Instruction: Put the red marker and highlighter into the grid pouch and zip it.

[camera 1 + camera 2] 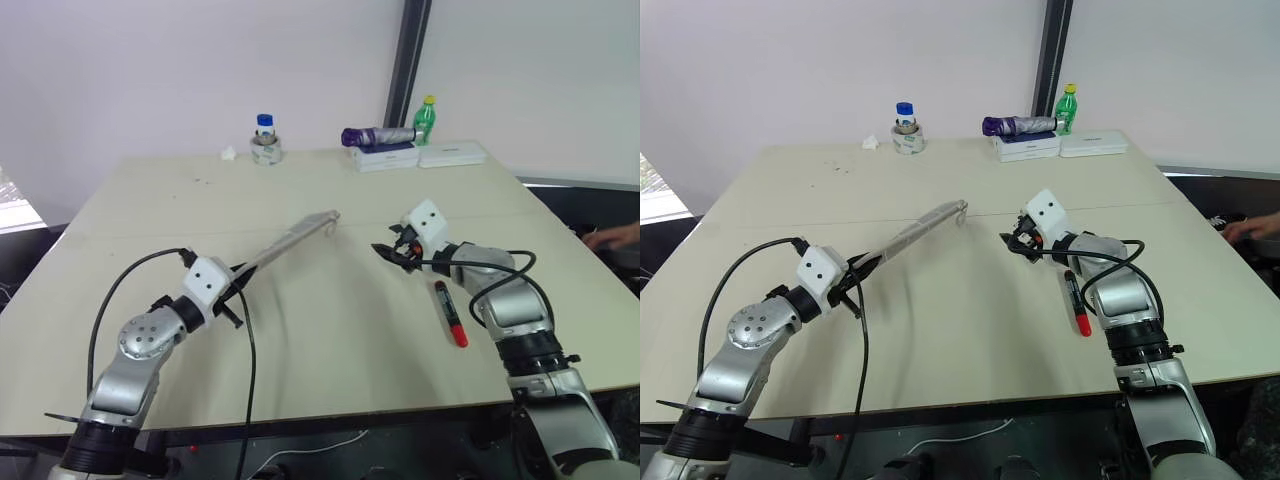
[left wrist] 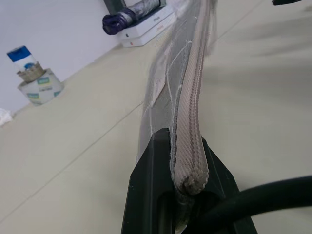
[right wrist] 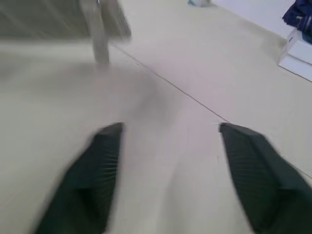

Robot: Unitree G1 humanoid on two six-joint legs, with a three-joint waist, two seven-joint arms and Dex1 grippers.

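- Table [image 1: 330, 340]: pale beige top with a thin seam line running left to right across its far half.
- Left gripper [image 1: 236, 291]: sits at the near left, pointing toward the far right. Its black fingers [image 2: 151, 195] are clamped on one end of the pouch, gripping the zipper edge.
- Pouch [image 1: 290, 240]: grey fabric, seen edge-on, stretched out from the left gripper toward the table centre and held off the surface at the gripped end. The far end carries a small pull loop [image 1: 330, 218] that hangs just above or on the table; which one cannot be told. The left wrist view shows the ribbed zipper band [image 2: 192, 112] running along the top edge, with a faint white grid on the side panel.
- Right gripper [image 1: 392, 253]: sits right of centre, pointing left toward the pouch's far end but apart from it. The right wrist view shows its two fingers [image 3: 100, 170] spread wide with bare table between them; nothing is held.
- Marker [image 1: 449, 313]: black body with a red end, lying flat on the table at the near right, partly under the right forearm. It is outside the pouch and well apart from it.
- Far edge of the table: a roll of tape with a blue-capped bottle [image 1: 265, 140], three white boxes [image 1: 420, 156], a folded purple umbrella [image 1: 378, 136] on the left stack of two, and a green bottle [image 1: 426, 121].
- A person's hand [image 1: 615, 236] rests at the far right edge.
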